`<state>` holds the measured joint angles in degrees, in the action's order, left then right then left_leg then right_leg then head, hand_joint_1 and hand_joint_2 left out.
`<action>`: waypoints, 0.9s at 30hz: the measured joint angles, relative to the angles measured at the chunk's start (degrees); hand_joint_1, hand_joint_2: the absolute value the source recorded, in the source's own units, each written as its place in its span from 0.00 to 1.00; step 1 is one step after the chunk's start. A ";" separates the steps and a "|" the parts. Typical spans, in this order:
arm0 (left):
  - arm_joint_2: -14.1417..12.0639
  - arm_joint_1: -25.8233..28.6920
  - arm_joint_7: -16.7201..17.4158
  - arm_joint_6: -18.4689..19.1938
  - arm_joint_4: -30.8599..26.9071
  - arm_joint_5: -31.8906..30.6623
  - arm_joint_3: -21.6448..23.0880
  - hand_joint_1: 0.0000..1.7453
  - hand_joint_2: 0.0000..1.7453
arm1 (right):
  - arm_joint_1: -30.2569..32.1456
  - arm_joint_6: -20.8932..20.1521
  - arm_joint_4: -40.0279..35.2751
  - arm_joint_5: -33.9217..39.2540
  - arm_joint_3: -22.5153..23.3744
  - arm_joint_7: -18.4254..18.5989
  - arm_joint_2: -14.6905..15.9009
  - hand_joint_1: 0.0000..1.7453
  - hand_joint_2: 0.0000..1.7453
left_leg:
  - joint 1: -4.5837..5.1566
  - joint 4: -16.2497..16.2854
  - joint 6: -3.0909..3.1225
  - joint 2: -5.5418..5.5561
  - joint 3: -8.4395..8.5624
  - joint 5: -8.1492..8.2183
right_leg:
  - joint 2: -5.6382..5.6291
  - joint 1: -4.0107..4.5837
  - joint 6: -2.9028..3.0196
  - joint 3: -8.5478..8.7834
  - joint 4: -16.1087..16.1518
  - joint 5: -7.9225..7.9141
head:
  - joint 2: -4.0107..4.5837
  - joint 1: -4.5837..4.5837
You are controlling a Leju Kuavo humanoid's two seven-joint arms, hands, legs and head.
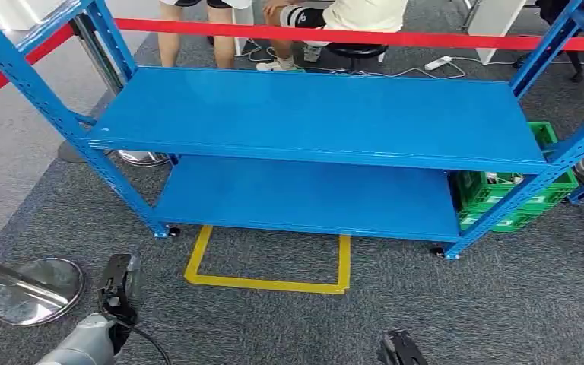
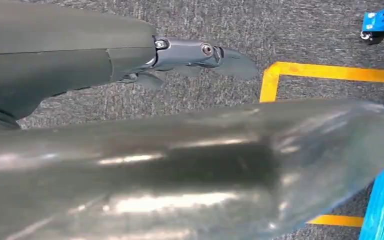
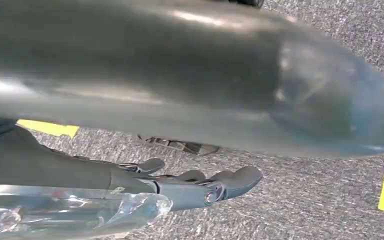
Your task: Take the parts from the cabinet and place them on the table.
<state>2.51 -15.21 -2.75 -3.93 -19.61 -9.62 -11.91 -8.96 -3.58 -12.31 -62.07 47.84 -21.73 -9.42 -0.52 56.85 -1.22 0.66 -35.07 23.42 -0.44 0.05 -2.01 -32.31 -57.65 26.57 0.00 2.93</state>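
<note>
The blue cabinet's upper shelf (image 1: 312, 106) and lower shelf (image 1: 304, 198) stand bare in front of me in the head view; I see no parts on them. My left hand (image 1: 118, 285) hangs low at the lower left, fingers (image 2: 200, 52) stretched out over the carpet and holding nothing. At the bottom edge is the dark tip of my right hand (image 1: 401, 350). In its wrist view the fingers (image 3: 210, 187) are straight, with carpet showing between them and the thumb. A crinkled clear plastic (image 3: 70, 212) lies along that hand's side; what it is stays unclear.
A green crate (image 1: 513, 190) sits at the cabinet's right end. Yellow floor tape (image 1: 266, 283) marks a box on the grey carpet before the cabinet. A round metal post base (image 1: 36, 289) stands beside my left hand. People's legs (image 1: 220, 38) are behind a red barrier tape (image 1: 350, 34).
</note>
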 joint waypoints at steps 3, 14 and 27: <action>0.00 0.00 0.02 0.00 0.00 -0.02 0.00 0.00 0.00 | 0.00 0.00 0.00 0.00 0.00 0.00 0.00 0.00 0.00 | 0.00 0.00 0.00 0.00 0.00 0.00 | 0.00 0.00 0.00 0.00 0.00 0.00 | 0.00 0.00; 0.00 0.00 0.02 0.00 0.00 0.00 0.00 0.00 0.00 | 0.00 0.00 0.00 0.00 0.00 0.00 0.00 0.00 0.00 | 0.00 0.00 0.00 0.00 0.00 0.00 | 0.00 0.00 0.00 0.00 0.00 0.00 | 0.00 0.00; 0.09 0.00 0.02 0.00 0.00 0.00 0.00 0.00 0.00 | 0.00 0.00 -0.02 0.00 0.00 0.00 0.00 0.00 0.00 | 0.00 0.00 0.00 0.00 0.00 0.00 | 0.00 0.00 0.00 0.00 0.00 0.00 | 0.00 0.00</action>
<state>2.60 -15.21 -2.73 -3.93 -19.61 -9.62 -11.91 -8.96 -3.58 -12.33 -62.07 47.84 -21.73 -9.42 -0.52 56.85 -1.22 0.66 -35.07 23.42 -0.44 0.05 -2.01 -32.30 -57.65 26.57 0.00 2.93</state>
